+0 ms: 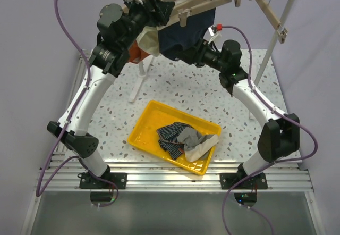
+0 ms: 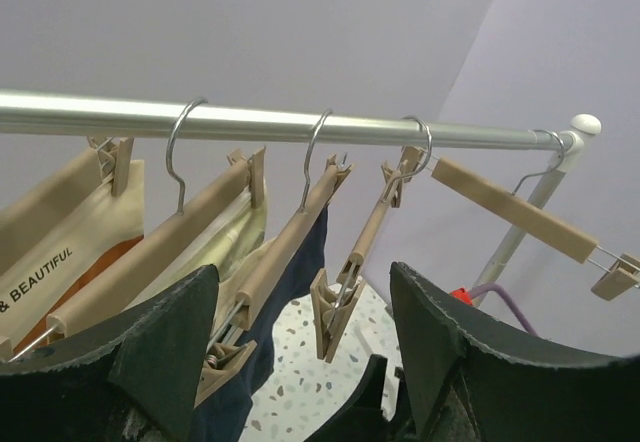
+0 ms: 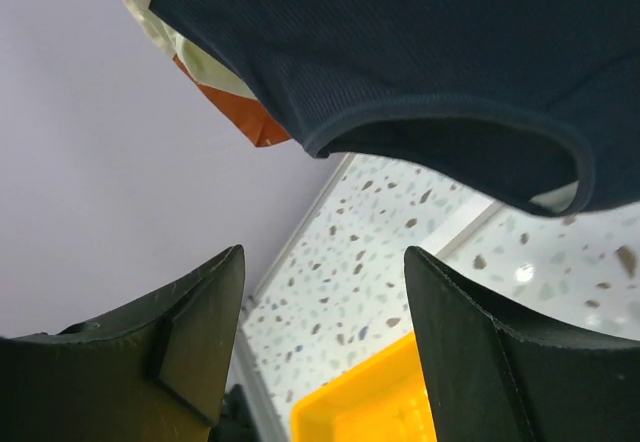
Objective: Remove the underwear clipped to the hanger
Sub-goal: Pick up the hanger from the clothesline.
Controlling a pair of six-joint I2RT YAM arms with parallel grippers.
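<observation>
Navy cloth briefs point(image 1: 186, 33), clipped to wooden hanger point(image 1: 199, 3), frame's top centre; my left gripper point(image 2: 305, 347) and right gripper point(image 3: 325, 337) both gape wide, empty.

"& BEAUTIFUL" on cream waistband point(image 2: 60, 262)

light: bright, even | shadows: soft | glare: rail point(image 2: 250, 122) sheen | blur: near end effector fingers point(image 3: 190, 352) soft

Three briefs point(image 1: 183, 33) hang on five hangers point(image 2: 300, 232); two briefs point(image 1: 186, 139) in one tray point(image 1: 143, 126)
</observation>
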